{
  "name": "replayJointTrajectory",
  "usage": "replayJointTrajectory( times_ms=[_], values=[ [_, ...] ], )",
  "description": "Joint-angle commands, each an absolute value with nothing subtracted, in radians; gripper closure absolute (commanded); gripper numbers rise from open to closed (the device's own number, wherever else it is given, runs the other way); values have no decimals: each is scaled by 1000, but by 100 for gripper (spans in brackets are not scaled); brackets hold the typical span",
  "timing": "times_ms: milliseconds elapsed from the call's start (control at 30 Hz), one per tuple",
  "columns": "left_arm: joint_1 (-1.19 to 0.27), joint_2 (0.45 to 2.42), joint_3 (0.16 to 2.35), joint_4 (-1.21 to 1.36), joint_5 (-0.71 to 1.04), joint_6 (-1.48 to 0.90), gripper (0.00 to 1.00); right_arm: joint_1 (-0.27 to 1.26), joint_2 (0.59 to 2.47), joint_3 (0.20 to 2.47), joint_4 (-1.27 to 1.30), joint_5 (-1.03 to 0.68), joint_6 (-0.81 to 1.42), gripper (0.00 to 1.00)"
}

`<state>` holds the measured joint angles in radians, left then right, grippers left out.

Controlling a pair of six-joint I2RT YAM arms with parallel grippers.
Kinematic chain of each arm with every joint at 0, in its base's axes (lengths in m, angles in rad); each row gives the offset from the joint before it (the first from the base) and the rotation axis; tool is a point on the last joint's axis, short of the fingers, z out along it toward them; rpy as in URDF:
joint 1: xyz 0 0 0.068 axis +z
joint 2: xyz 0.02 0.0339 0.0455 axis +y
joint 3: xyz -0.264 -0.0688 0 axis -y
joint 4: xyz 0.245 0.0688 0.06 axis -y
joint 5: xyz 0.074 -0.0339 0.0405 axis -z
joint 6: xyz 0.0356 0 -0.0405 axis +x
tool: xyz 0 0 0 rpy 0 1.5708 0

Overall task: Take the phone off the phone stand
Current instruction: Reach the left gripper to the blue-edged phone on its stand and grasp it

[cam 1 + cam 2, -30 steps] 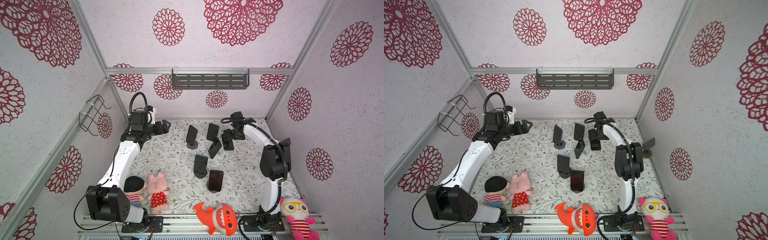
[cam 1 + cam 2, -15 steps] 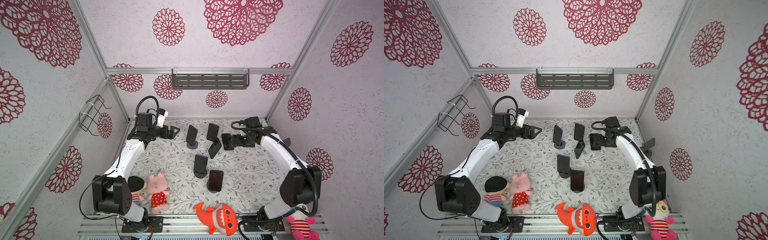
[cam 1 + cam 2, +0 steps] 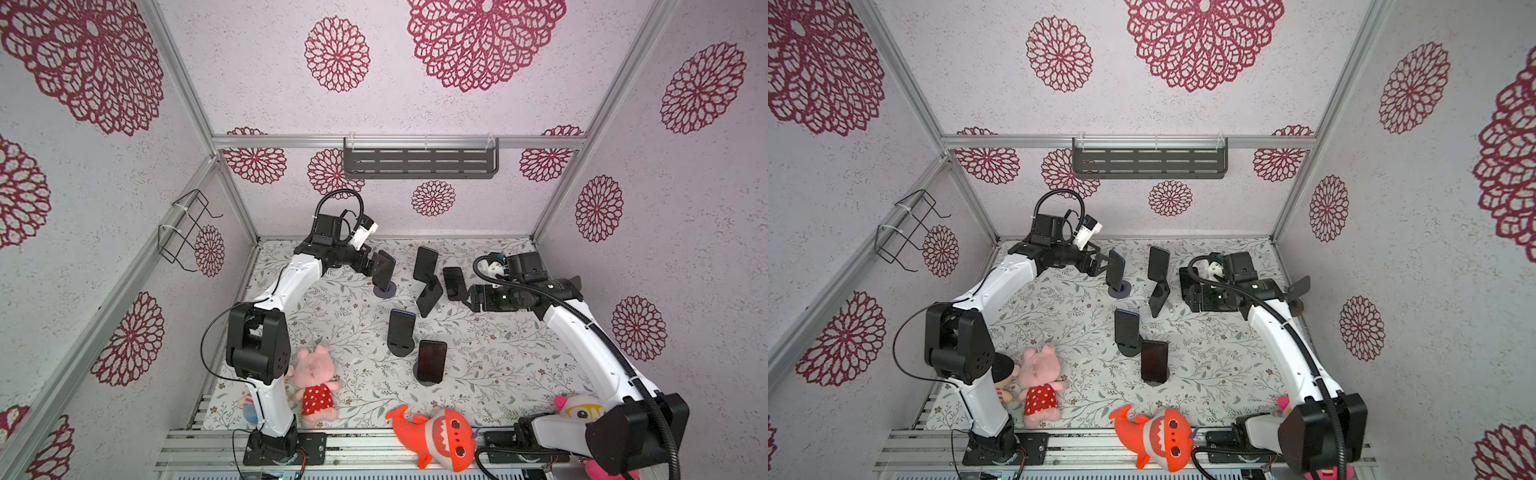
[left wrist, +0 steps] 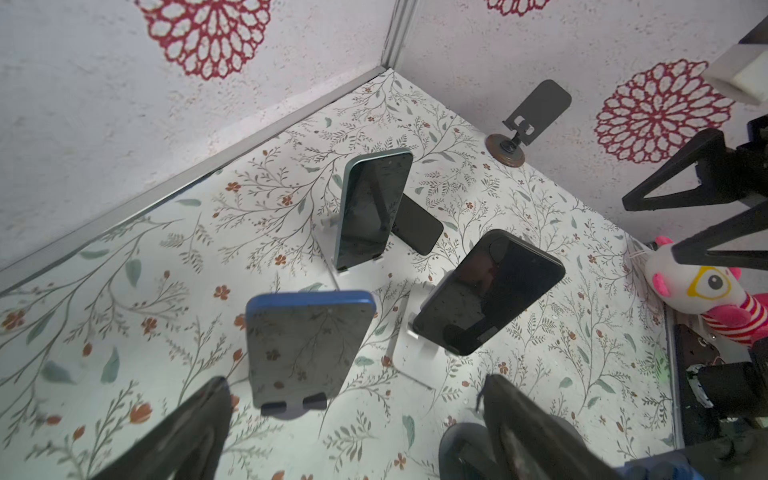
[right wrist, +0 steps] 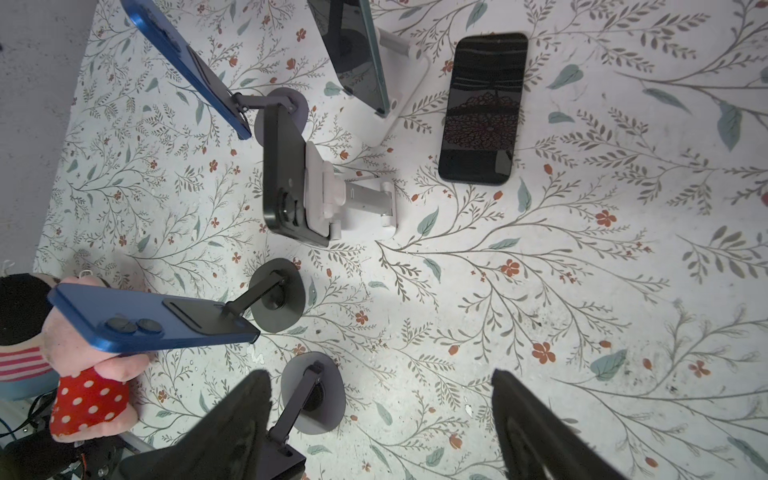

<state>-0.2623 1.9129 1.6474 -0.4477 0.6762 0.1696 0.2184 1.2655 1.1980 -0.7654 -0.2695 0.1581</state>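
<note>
Phone (image 3: 1116,269), the blue-rimmed one at the back left, is propped in its stand (image 3: 1120,291) in both top views, so the lift is not yet done. Your left gripper (image 3: 1100,264) hangs just beside it, jaws spread wide with nothing in them. Your right gripper (image 3: 1192,297) is also spread and empty. It is close to a flat phone (image 3: 452,277) that lies on the table (image 3: 498,353), off any stand; that one looks finished to me. Four more phones lean in holders around the middle.

From the left wrist you see the blue-rimmed phone straight ahead, its glossy face towards you and its lower edge seated in the two lips of the stand. The two fingers (image 4: 195,432) sit either side of it and short of it, not touching. What is left, I judge, is to move in, close on its edges, lift it clear of the lips and set it down.

From the right wrist you see the flat phone face up, mirroring the wall pattern, and the empty fingers (image 5: 232,424) well apart from it.

You can read no brand, label or writing in any view.
</note>
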Motion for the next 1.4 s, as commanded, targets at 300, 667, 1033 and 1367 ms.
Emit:
replayJointTrajectory(
  times_ms=[300, 667, 1033, 1367],
  values=[
    [-343, 1935, 1566, -238, 419, 179, 3, 212, 1181, 1175, -755, -197, 170, 14],
    [-347, 2012, 1589, -214, 438, 133, 3, 211, 1180, 1161, -746, -177, 169, 14],
    [-344, 2049, 1598, -194, 457, 141, 2, 211, 1169, 1157, -752, -167, 148, 15],
    [-338, 2067, 1623, -216, 473, 150, 18, 211, 1166, 1159, -773, -144, 125, 15]
  ],
)
